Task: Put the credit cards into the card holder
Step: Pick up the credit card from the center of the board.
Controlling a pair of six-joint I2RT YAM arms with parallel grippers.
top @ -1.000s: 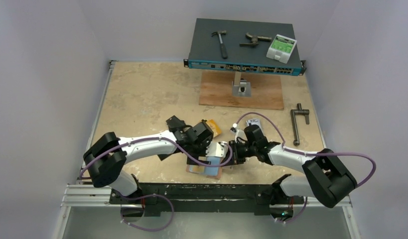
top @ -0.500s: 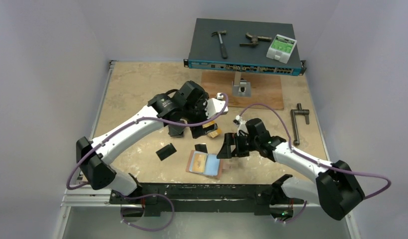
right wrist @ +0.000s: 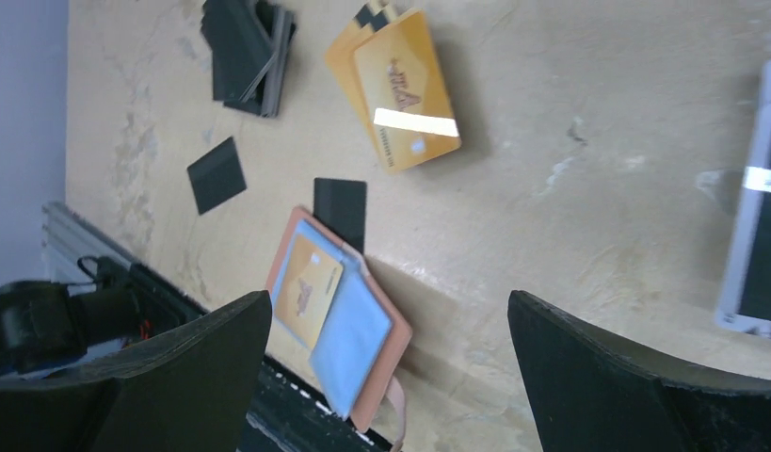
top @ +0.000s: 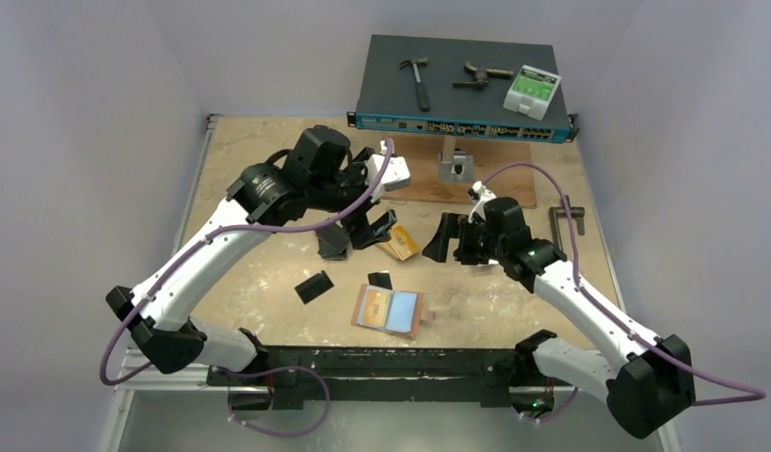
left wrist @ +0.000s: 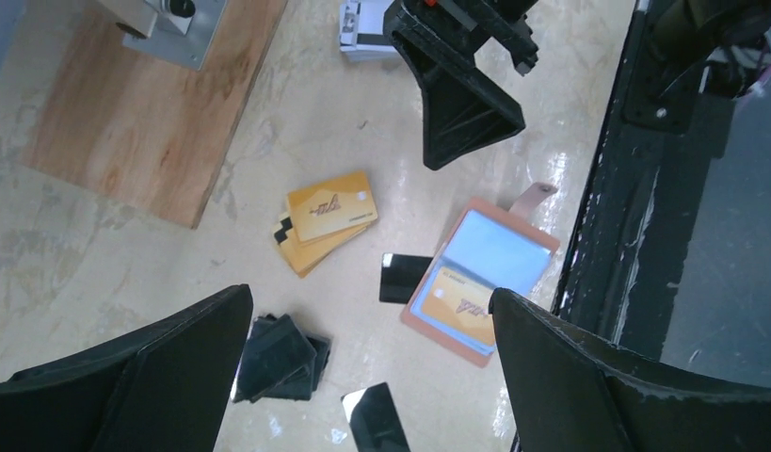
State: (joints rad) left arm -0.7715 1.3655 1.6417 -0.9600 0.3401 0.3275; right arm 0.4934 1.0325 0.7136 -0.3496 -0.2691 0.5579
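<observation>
A mottled beige tabletop (top: 259, 179) fills the scene under plain pale walls. The left gripper (left wrist: 367, 311) hangs released, fingers wide, over a fanned stack of orange-gold credit cards (left wrist: 329, 218). A stack of black cards (left wrist: 282, 356) lies just beside it. The right gripper (right wrist: 389, 299) is likewise spread and empty, raised above the table. Below them the salmon-pink folding card holder (left wrist: 480, 282) lies open near the front edge, an orange-gold card (left wrist: 459, 303) in its slot. A single black card (left wrist: 405, 277) touches its edge.
</observation>
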